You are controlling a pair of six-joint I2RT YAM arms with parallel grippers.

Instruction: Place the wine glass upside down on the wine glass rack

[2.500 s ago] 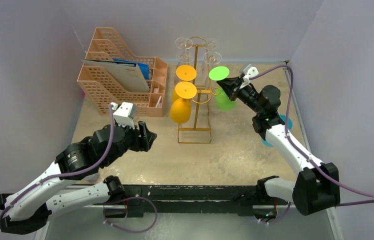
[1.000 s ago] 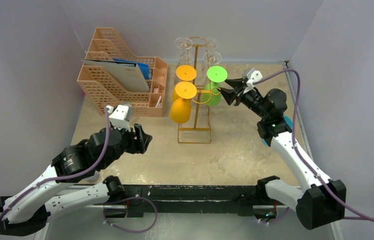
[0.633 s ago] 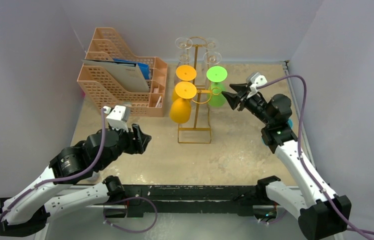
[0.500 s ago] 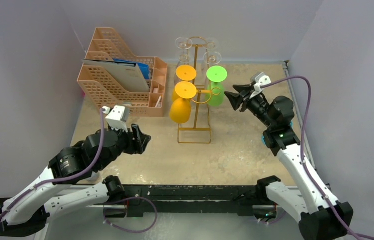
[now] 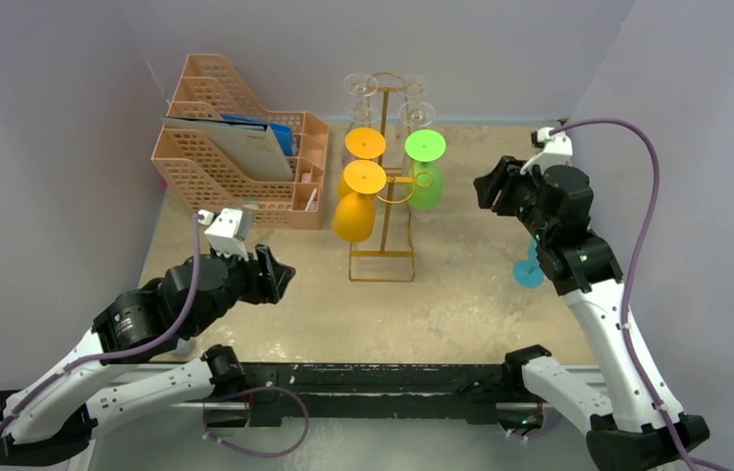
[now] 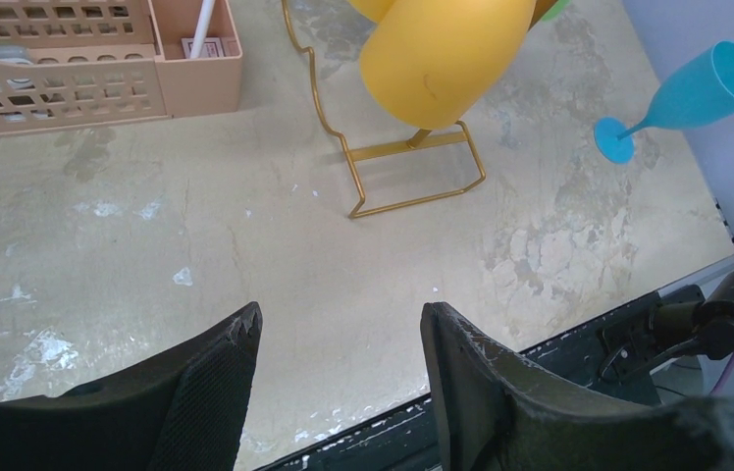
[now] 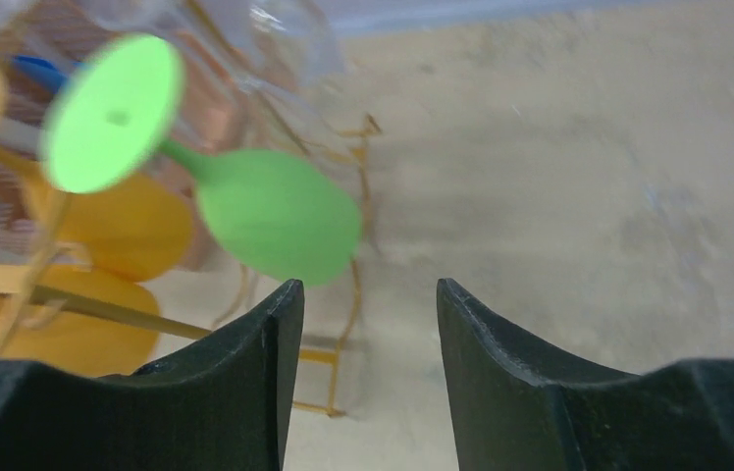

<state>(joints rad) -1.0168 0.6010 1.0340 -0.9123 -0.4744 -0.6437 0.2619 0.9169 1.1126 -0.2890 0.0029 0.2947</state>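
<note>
While both arms' jaws stand spread and empty, the green glass [image 5: 428, 188] hangs bowl-down on the rack's [image 5: 381, 280] right side, so hanging looks done, and the next move calls for a stem grasp on the upright blue glass [image 6: 702, 90] on the right of the surface [image 5: 461, 294].

So the green wine glass [image 5: 430, 190] is hanging upside down on the right side of the wine glass rack [image 5: 385, 231], round foot up top, bowl pointing down and clear of the worktop. In the right wrist view the glass [image 7: 280, 216] looks a bit blurry and tilted. The rack is thin gold wire: central post, looped hooks, and a rectangular base frame [image 6: 420, 198] sitting flat mid-worktop.
</note>
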